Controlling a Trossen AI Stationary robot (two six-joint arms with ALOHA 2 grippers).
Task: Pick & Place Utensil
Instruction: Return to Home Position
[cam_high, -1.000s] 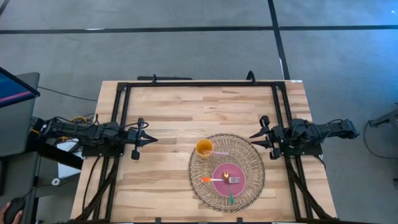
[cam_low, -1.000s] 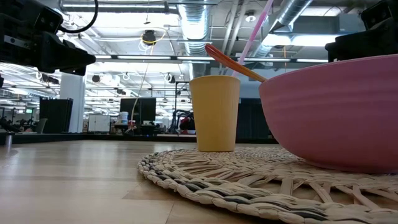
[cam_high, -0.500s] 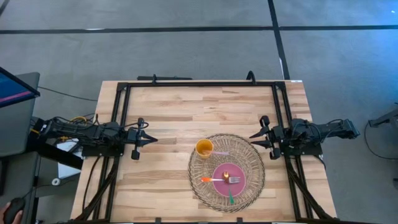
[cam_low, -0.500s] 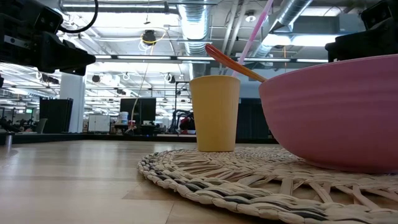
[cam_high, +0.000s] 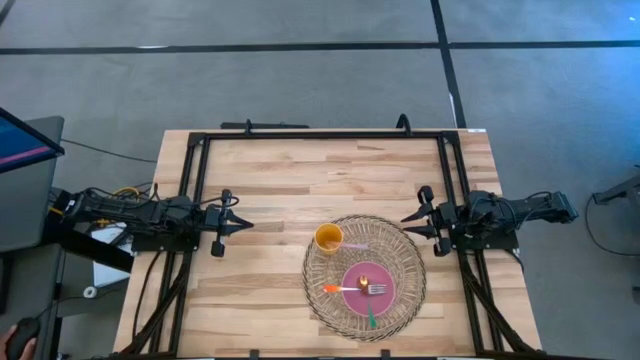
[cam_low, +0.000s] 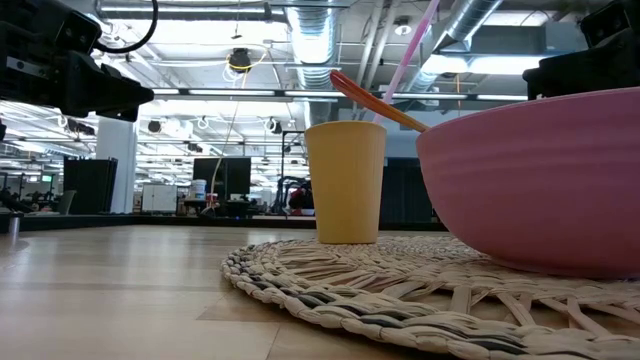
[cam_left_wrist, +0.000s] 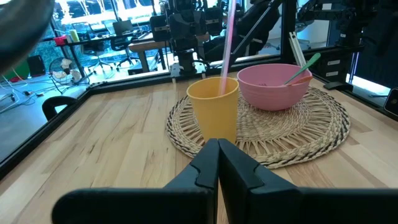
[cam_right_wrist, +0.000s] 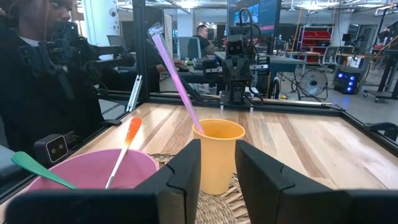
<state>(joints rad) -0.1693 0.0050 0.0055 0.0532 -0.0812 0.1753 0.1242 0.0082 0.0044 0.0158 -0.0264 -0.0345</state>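
Observation:
A round woven mat (cam_high: 365, 277) lies on the table's near right part. On it stand a yellow cup (cam_high: 328, 238) and a pink bowl (cam_high: 368, 285). A pink utensil (cam_right_wrist: 174, 74) stands tilted in the cup (cam_right_wrist: 217, 149), leaning on its rim. An orange-handled utensil (cam_high: 332, 288) and a green-handled one (cam_high: 371, 318) rest in the bowl, handles over its rim. My left gripper (cam_high: 243, 226) hovers shut, left of the mat. My right gripper (cam_high: 407, 221) hovers open at the mat's far right edge. Neither touches anything.
Bare wood stretches across the table's left half and far side (cam_high: 320, 170). Black frame rails (cam_high: 195, 200) run along the left, right and far edges. The left wrist view shows the cup (cam_left_wrist: 214, 115) nearer than the bowl (cam_left_wrist: 273, 84). A person (cam_right_wrist: 37, 74) shows beyond the table.

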